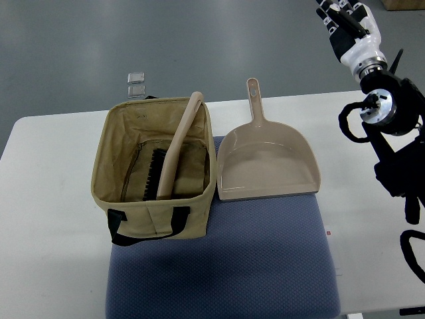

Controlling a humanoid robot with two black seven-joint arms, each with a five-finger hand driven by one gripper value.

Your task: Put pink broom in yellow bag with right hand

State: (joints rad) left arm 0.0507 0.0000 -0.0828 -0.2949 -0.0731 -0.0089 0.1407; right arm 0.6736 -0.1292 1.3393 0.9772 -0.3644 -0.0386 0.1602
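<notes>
The pale pink broom (174, 151) stands inside the yellow bag (157, 216), its black bristles down on the bag's floor and its handle leaning out over the far rim. The bag sits open on a blue mat (265, 266). My right hand (346, 18) is raised high at the upper right, far from the bag, fingers relaxed and holding nothing. The right arm comes up along the right edge. My left arm does not show.
A pale pink dustpan (267, 163) lies right of the bag, handle pointing away. Two small clear squares (135, 84) lie on the floor beyond the white table (46, 199). A brown box corner (405, 4) shows at top right.
</notes>
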